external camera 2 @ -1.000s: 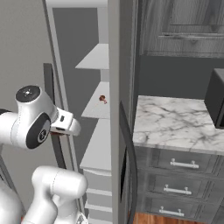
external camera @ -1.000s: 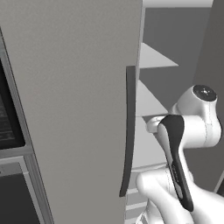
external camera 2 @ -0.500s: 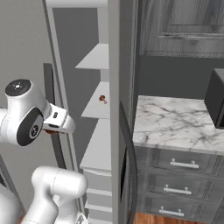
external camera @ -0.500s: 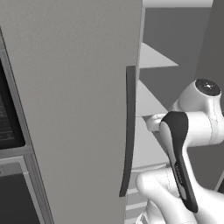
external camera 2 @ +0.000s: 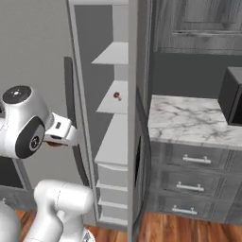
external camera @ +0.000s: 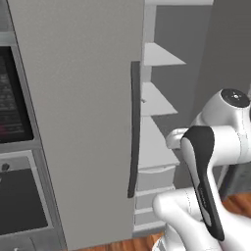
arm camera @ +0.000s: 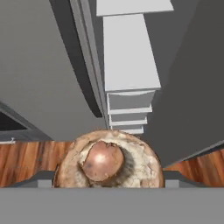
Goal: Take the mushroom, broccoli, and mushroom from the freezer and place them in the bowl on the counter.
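The hand view looks down along the two-finger gripper (arm camera: 109, 177). Between its dark finger tips sits a round brown mushroom with a pale underside and a shiny brown stem (arm camera: 108, 161). The fingers are spread wide and pinch the mushroom from both sides, at 9 o'clock and 3 o'clock of it. In the right base view a bit of brown shows under the white wrist, at about 8 o'clock in that picture.

The tall light grey freezer with a long dark bar handle (external camera 2: 97, 94) stands open. Its white shelves (external camera 2: 116, 97) show inside. On the middle shelf sits a small reddish-brown thing (external camera 2: 116, 96), at about 12 o'clock in the right base view. It is too small to tell for sure, but it may be the second mushroom. I cannot pick out any broccoli.

The white marble counter with grey veins (external camera 2: 189, 120) is at 3 o'clock in the right base view, over dark grey drawers with silver handles (external camera 2: 194, 160). I cannot make out the bowl here.

I think the step in hand is carrying the first mushroom away from the freezer. The next move calls for swinging right to the counter, getting over the bowl, then letting go. The open freezer door edge stands between, so the arm must go around it.
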